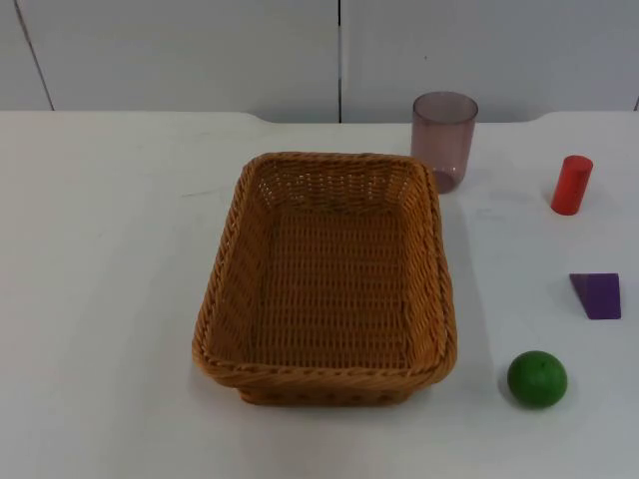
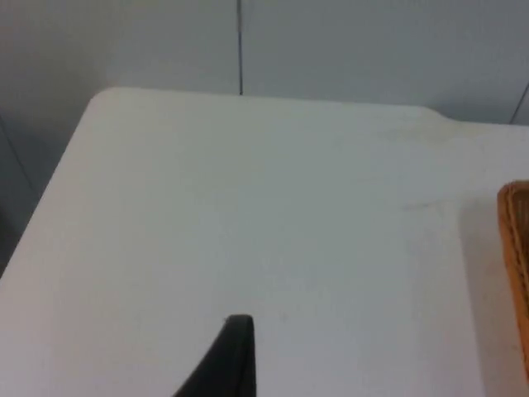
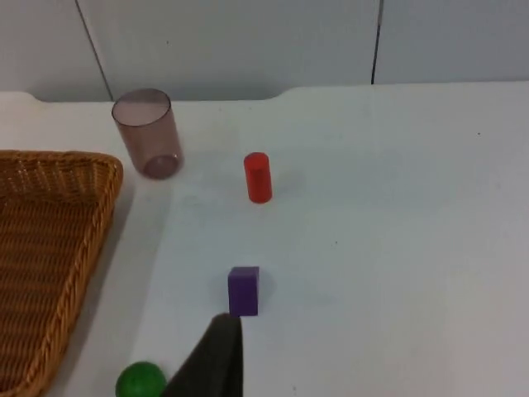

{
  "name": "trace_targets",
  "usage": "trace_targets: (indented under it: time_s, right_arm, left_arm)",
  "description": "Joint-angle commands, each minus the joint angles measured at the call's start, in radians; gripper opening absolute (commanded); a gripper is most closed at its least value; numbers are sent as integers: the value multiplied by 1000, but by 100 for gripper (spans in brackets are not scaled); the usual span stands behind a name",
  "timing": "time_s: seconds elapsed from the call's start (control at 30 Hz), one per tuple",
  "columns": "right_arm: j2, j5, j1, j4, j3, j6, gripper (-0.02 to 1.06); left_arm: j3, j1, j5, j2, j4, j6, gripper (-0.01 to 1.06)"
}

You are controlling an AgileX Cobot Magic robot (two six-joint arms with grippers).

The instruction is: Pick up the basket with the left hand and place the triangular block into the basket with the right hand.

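I read no labels. The basket (image 1: 327,279) sat mid-frame on the worktop (image 1: 100,299), the purple triangular block (image 1: 597,295) at right. Near it hovered the right gripper (image 3: 216,364); I couldn't tell either jaws' state.

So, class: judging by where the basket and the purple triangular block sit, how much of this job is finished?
Nothing is done yet. The basket rests on the table with nothing in it, and the purple triangular block lies apart on the white top. Neither gripper holds anything. Left to do: lift the basket, then grasp the block and put it in.
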Motion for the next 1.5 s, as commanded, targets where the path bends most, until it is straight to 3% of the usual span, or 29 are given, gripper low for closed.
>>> trace_targets:
  time_s: [0.0,0.27,0.4,0.63,0.97,1.23,1.47]
  right_arm:
    - [88,-44,-4,-9,-40,3,105]
    - [364,-170,-4,-11,-106,3,105]
    - [532,-235,-4,-11,-131,3,105]
    - [591,-235,-4,14,-138,12,105]
    - [591,-205,-4,41,-138,12,105]
    - [591,-193,-4,35,-138,12,105]
    - [591,-193,-4,35,-138,8,105]
  left_arm:
    - [-43,-2,-78,125,-34,-15,105]
    - [-161,-3,-113,446,-72,3,105]
    - [-206,-3,-139,616,-205,89,105]
    - [-212,-14,-143,743,-376,249,105]
    - [-229,-191,-230,972,-408,261,105]
    - [-464,-215,-156,1285,-491,336,105]
    - [-550,-215,-164,1453,-564,318,105]
